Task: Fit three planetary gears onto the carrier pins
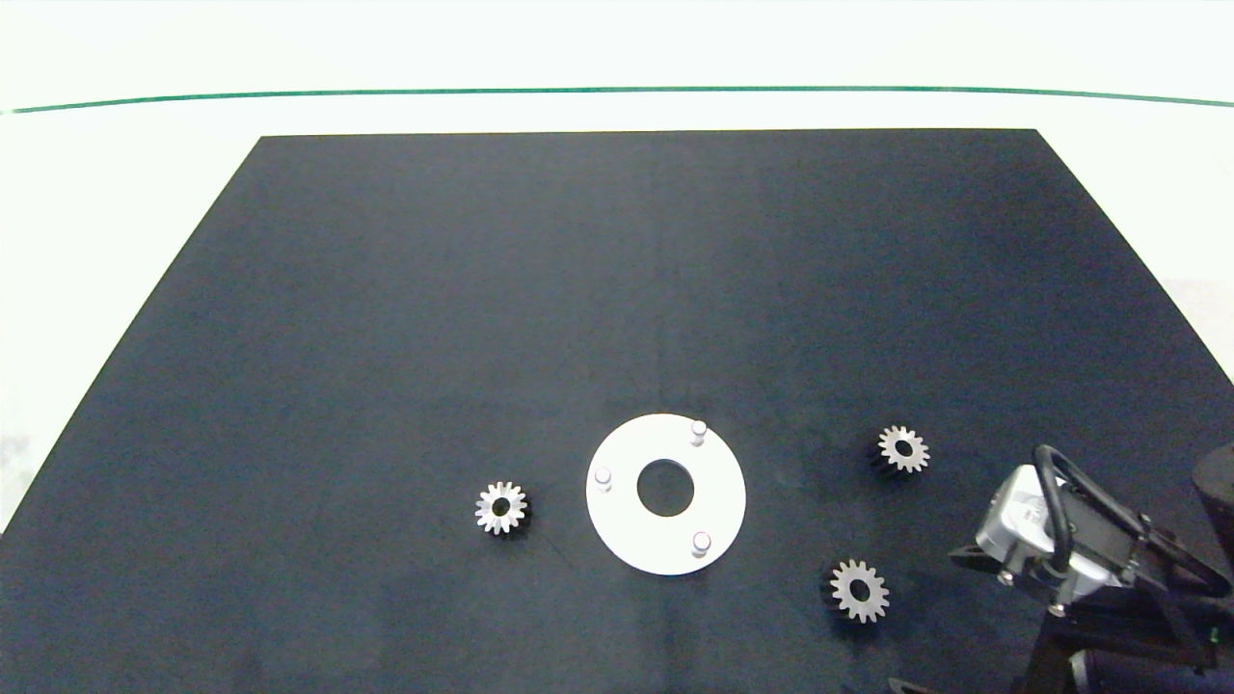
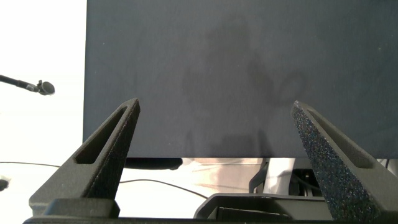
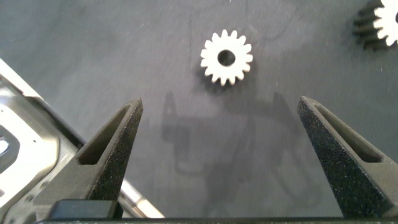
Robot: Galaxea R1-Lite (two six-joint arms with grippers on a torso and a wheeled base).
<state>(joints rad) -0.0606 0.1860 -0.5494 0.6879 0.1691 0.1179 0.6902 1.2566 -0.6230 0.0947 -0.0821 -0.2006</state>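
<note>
Three silver planetary gears lie flat on the black mat: one (image 1: 501, 507) left of the white disc (image 1: 627, 530), two (image 1: 903, 449) (image 1: 858, 590) to its right. The carrier pins (image 1: 698, 431) (image 1: 603, 476) (image 1: 701, 542) stand bare on the disc. My right arm (image 1: 1060, 554) enters at the bottom right corner, close to the two right gears. In the right wrist view my right gripper (image 3: 221, 101) is open and empty, a gear (image 3: 227, 58) lying just beyond its fingertips and another gear (image 3: 385, 22) at the picture's edge. My left gripper (image 2: 215, 104) is open and empty, out of the head view.
The black mat (image 1: 482, 289) covers most of the white table, whose bare strips show on both sides and behind. In the left wrist view the mat's edge (image 2: 186, 155) borders a white surface with thin dark cables (image 2: 37, 87).
</note>
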